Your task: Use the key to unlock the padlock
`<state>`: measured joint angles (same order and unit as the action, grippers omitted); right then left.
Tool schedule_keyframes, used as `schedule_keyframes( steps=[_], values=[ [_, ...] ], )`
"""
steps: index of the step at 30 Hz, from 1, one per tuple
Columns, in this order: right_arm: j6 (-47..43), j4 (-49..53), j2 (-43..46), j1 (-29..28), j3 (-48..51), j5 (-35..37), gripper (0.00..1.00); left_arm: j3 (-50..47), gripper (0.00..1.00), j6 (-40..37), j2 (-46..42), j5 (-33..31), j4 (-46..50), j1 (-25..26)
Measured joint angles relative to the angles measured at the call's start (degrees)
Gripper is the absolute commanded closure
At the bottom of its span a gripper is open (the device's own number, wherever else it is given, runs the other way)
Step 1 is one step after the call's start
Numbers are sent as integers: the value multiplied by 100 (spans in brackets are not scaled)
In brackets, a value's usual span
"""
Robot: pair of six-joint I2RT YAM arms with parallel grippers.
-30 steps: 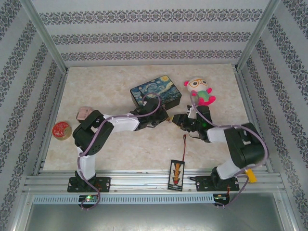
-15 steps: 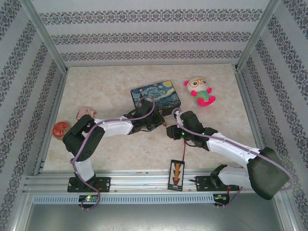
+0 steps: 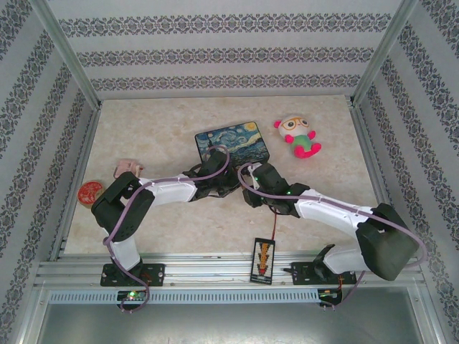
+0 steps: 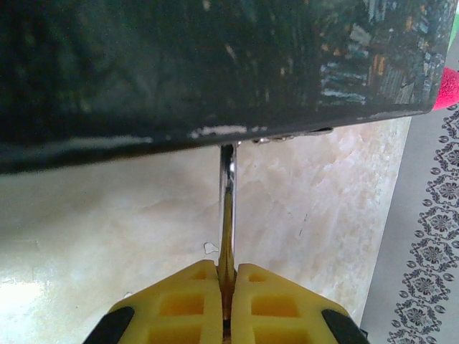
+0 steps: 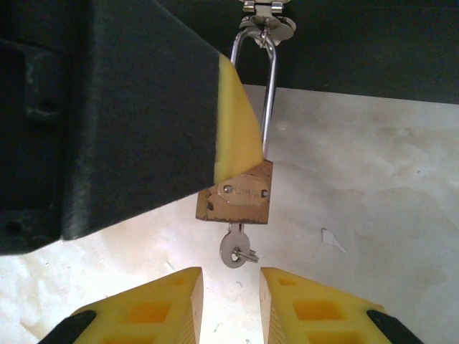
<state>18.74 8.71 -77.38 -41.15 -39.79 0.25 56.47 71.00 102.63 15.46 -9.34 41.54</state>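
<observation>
Meeting at the near side of the painted box (image 3: 233,143), both arms crowd together in the top view. At the left wrist, the left gripper (image 4: 226,276) clenches the padlock (image 4: 226,218) edge-on, just below the box. At the right wrist, the padlock hangs from the box's latch (image 5: 265,20) with the key (image 5: 235,252) in its underside. The right gripper (image 5: 231,287) gapes just beneath, apart from the key.

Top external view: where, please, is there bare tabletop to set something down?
Bare: the far-left beige marbled tabletop between the back wall and the dark painted box; the right side between the pink plush toy and the right arm. Crowded: before the box, where left gripper and right gripper meet at the brass padlock.
</observation>
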Motion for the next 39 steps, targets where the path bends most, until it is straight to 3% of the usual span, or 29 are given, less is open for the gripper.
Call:
schedule_keyframes(
  steps=[19, 23, 26, 30, 39],
  values=[
    [-221, 7, -560, -140, -278, 343, 74, -37, 100, 109, -2, 85, -28, -4],
    [-247, 0, -664, -142, -282, 400, 91, -48, 99, 129, -2, 83, -50, -4],
    [-243, -35, -678, -210, -282, 422, 100, -63, 92, 131, -2, 83, -50, -4],
    [-225, -63, -678, -214, -282, 437, 100, -66, 65, 142, -2, 120, -52, -4],
    [-225, -94, -675, -4, -236, 267, 100, -76, 65, 166, -2, 262, -48, -2]
  ],
)
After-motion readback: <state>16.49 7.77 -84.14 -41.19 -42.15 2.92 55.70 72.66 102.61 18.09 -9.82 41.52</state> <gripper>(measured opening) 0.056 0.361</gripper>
